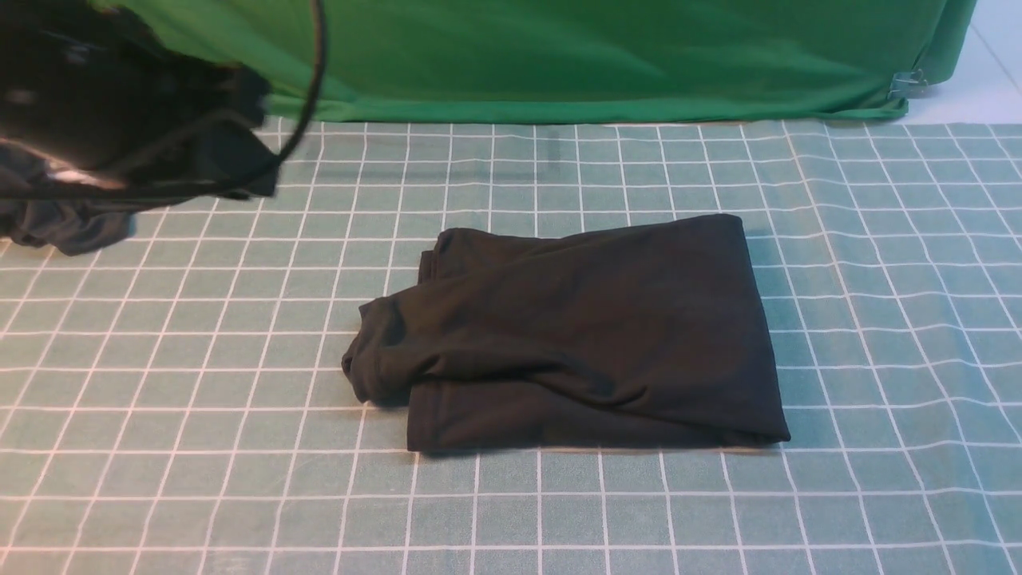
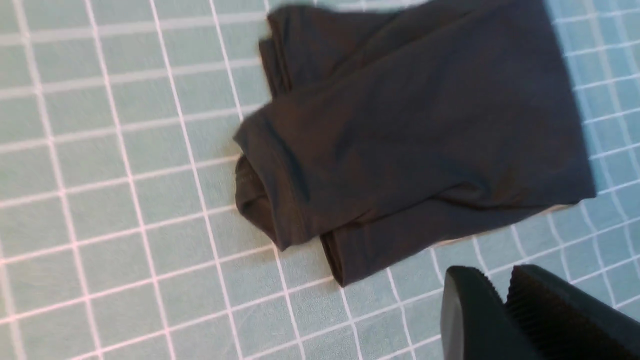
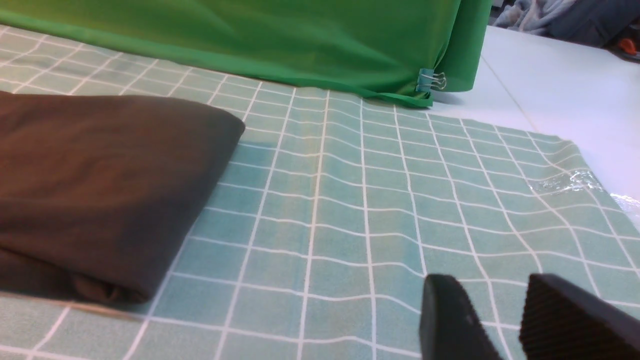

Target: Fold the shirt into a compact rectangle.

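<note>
The shirt [image 1: 583, 335] lies folded at the middle of the checked table [image 1: 160, 447] – roughly rectangular, one bunched lump on its left edge. Tuck that lump in. Left jaws nearly pressed together, right jaws spread – both empty.

The shirt [image 1: 591, 335] is a black garment of thin knit, folded into a thick, roughly rectangular bundle that lies flat near the middle of the green checked worktop [image 1: 878, 319]. Its right side and near edge are fairly straight, while at the robot's left a rumpled, rolled lump of cloth juts past the bundle's outline. Soft diagonal creases run across the top layer, several stacked layers show along the left edge, and no print is visible.
</note>
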